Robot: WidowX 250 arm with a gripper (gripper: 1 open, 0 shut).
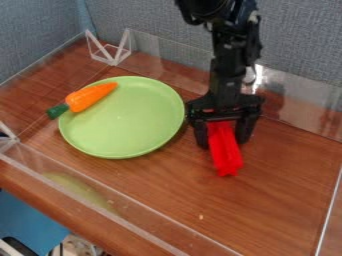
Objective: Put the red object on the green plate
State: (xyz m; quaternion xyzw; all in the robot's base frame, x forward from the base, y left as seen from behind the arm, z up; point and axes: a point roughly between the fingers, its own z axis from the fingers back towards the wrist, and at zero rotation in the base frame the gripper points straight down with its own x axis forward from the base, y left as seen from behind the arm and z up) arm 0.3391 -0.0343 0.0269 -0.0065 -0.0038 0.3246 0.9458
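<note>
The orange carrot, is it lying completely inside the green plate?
No, the carrot lies across the rim of the plate, its green end outside.

We see the carrot [91, 96] at the green plate's upper-left rim, green end outward; white wire frame [110, 47] behind on the counter [160, 195], clear barrier [100, 205] running along the front, grey wall [147, 25] behind.

Tabletop [158, 205]: brown, wood-look surface, pale scuffs toward the near side. Round green plate [122, 118] lying flat on the left half. Orange carrot toy [91, 96], green end outward, lying at the plate's far-left edge, overlapping the rim. Red ridged bar [225, 150] resting right of the plate, apart from it, its far end hidden.
</note>
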